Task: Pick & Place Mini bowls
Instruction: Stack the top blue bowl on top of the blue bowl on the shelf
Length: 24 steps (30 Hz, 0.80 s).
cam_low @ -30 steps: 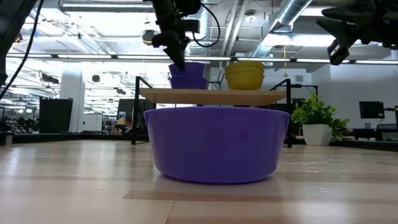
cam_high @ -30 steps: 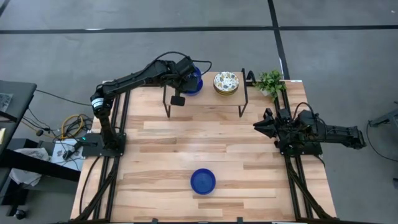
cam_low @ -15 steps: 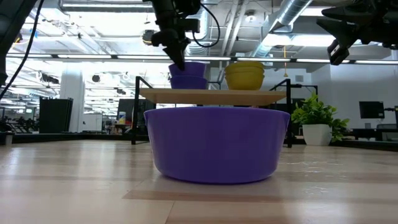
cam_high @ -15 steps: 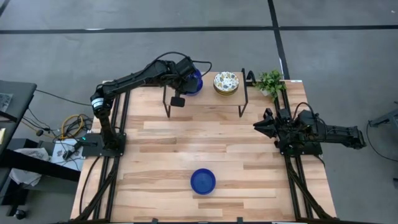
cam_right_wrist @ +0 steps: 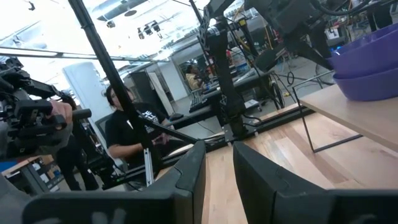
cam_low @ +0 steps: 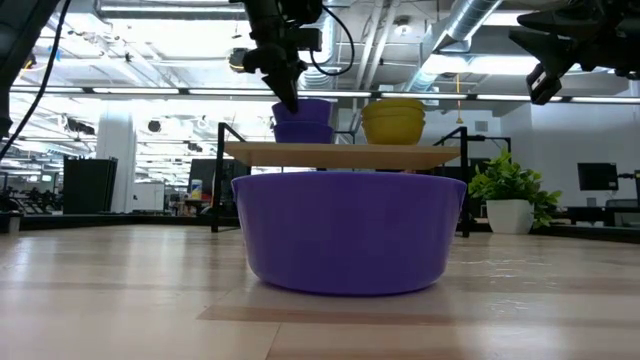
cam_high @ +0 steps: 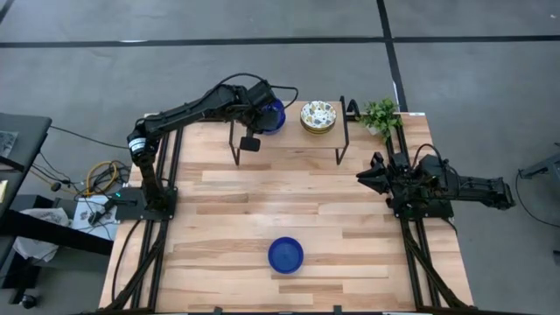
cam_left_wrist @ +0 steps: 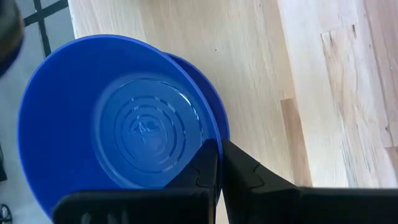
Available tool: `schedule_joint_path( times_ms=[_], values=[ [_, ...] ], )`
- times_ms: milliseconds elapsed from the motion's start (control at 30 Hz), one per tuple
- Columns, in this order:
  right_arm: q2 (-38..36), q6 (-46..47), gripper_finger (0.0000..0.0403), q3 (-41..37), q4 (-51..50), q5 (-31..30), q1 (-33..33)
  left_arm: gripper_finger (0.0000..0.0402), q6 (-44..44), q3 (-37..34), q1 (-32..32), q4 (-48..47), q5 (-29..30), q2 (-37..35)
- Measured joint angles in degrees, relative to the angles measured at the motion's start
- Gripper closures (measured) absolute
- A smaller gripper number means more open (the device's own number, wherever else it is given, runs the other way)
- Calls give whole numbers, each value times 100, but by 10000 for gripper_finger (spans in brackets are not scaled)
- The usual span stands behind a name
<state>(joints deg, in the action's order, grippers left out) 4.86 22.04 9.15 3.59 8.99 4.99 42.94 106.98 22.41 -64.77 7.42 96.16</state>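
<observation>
On a raised wooden shelf [cam_high: 289,136] at the table's far side stand two nested blue mini bowls [cam_high: 275,115] and, to their right, a stack of floral mini bowls [cam_high: 318,116]. My left gripper [cam_left_wrist: 219,155] reaches down onto the blue stack [cam_low: 303,120] and is shut on the top bowl [cam_left_wrist: 112,118]. Another blue mini bowl [cam_high: 285,255] rests on its base on the table near the front edge. It fills the low view's foreground [cam_low: 348,232]. My right gripper [cam_high: 363,178] waits at the table's right edge, its fingers [cam_right_wrist: 193,168] apart with nothing between them. My left gripper pinches the top blue bowl's rim [cam_left_wrist: 214,134], one finger inside the bowl [cam_left_wrist: 202,168] and one outside [cam_left_wrist: 245,171]. The fingers slant down from above, coming from the table's left. The bowl sits nested in the blue bowl beneath, whose rim [cam_left_wrist: 222,118] shows as a crescent beside it.
The shelf stands on thin black legs [cam_high: 234,149] with free room underneath. A small potted plant [cam_high: 380,114] stands at the far right corner. The middle of the wooden table [cam_high: 289,206] lies bare between the shelf and the front bowl.
</observation>
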Motion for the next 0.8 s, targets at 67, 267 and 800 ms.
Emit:
schedule_joint_path(
  times_ms=[67,267,800],
  values=[
    [0,0,331,0,-2,0,0,396,0,0,2,0,0,-2],
    [0,0,331,0,-1,-2,-1,396,2,0,2,0,-69,-2],
    [0,0,331,0,0,-2,-2,395,2,0,2,-9,-151,-2]
  ],
)
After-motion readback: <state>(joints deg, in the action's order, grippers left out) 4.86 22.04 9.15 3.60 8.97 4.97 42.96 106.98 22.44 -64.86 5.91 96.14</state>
